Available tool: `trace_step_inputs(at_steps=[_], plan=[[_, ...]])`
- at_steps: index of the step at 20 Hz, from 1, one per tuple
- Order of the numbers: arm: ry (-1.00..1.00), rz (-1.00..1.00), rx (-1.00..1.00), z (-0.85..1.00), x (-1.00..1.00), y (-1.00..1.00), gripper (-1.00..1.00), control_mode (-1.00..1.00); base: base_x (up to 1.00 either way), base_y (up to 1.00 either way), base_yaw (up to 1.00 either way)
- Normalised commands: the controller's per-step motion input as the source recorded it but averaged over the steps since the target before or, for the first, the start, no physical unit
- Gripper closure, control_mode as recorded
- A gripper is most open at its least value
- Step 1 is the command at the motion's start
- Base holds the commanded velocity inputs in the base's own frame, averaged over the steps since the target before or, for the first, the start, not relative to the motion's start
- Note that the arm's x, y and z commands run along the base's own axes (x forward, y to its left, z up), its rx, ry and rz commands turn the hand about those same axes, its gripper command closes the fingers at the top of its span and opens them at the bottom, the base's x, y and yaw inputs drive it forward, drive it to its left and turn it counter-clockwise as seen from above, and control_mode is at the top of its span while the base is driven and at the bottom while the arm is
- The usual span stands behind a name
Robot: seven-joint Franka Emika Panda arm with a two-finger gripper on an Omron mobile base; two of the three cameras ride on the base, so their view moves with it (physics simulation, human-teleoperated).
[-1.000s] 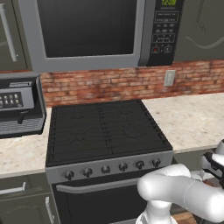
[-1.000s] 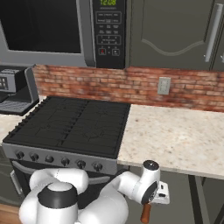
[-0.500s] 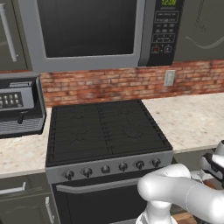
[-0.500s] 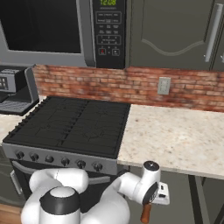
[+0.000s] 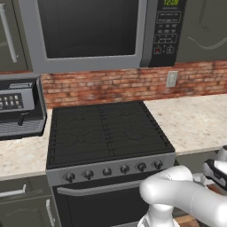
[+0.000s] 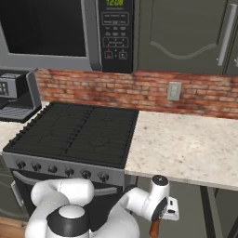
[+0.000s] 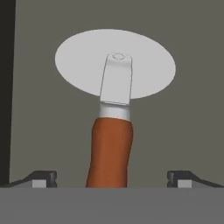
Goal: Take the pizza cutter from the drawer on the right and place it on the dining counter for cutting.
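The gripper [image 7: 111,177], fingers spread wide, straddles the pizza cutter [image 7: 111,109] handle, whose long axis runs toward frame top.

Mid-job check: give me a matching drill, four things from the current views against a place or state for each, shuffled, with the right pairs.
Things:
1. pizza cutter
2. hand
3. microwave
4. wall outlet

Place or state:
A. above the stove
B. open, one fingertip on each side of the wooden handle
C. on the brick wall behind the worktop
D. lying on the grey floor of the drawer

Pairs: 1-D, 2-B, 3-A, 4-C
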Motion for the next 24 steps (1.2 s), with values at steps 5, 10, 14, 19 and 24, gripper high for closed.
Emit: trace_step_inputs(at_steps=[5, 10, 14, 19, 24], plan=[[0.03, 0.00, 0.00, -0.16, 0.00, 0.04, -1.00, -1.00, 0.00, 0.00, 0.00], [0.01, 0.00, 0.02, -0.13, 0.00, 0.00, -1.00, -1.00, 0.00, 0.00, 0.00], [0.01, 0.00, 0.03, -0.16, 0.00, 0.00, -1.00, -1.00, 0.00, 0.00, 0.00], [0.00, 0.00, 0.02, -0.11, 0.00, 0.00, -1.00, -1.00, 0.00, 0.00, 0.00], [0.00, 0.00, 0.00, -0.09, 0.00, 0.00, -1.00, -1.00, 0.00, 0.00, 0.00]])
